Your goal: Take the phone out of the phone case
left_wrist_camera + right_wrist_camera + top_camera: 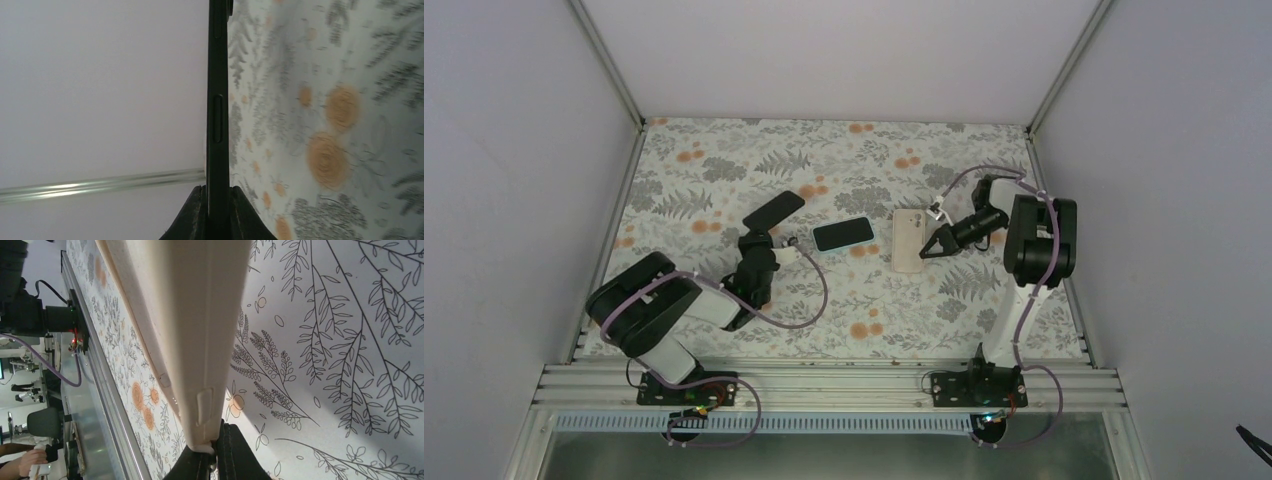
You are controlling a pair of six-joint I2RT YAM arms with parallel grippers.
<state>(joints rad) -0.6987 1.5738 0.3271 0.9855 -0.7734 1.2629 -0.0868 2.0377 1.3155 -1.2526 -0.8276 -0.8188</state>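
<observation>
1. Beige case (909, 240) is held up off the floral table (714, 165). The right gripper (926, 251) is at its right edge, fingers pressed together, pinching the case's thin rim (212, 447).
2. Black slab (843, 234) lies flat just left of the case, not touching it.
3. Left gripper (760, 236), well left of the case, is clamped on a black phone (775, 209) held edge-on, side buttons showing (218, 125), raised off the table.

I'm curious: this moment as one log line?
left jaws: grip black phone | right jaws: grip beige case | black slab: on table
</observation>
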